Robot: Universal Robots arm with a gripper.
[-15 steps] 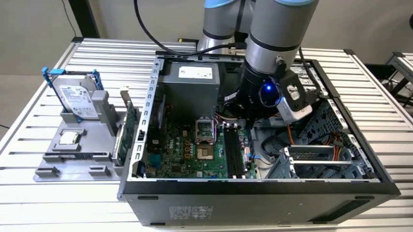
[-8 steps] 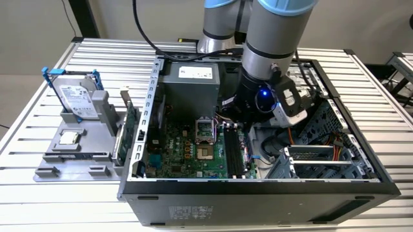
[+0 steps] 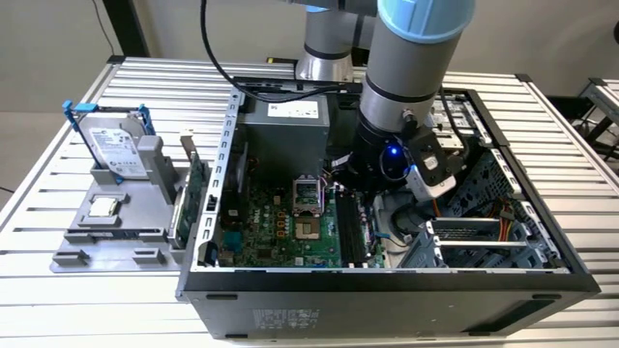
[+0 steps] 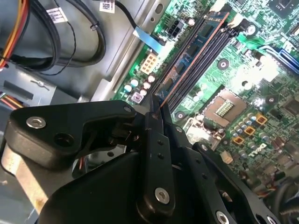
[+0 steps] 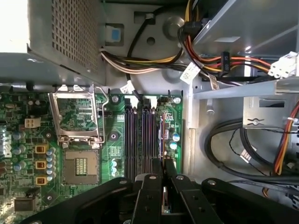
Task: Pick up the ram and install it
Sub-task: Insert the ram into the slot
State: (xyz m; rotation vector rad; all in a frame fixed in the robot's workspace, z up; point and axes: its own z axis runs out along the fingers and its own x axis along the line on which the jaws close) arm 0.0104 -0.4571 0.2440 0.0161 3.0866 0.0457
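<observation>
while tool (image 4: 156, 109) pinches ram (image 4: 196, 44) edge-on | over mobo slots (image 5: 138, 140) | ram's near end hidden by fingers (image 5: 149, 196)

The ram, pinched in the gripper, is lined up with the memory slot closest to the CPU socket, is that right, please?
Not quite. The first wrist view shows the ram, pinched in the gripper, lined up at the far side of the memory slots from the CPU socket, not at the slot closest to it.

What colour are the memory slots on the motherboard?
Black. The memory slots show best in the first wrist view, as long dark strips on the green motherboard.
</observation>
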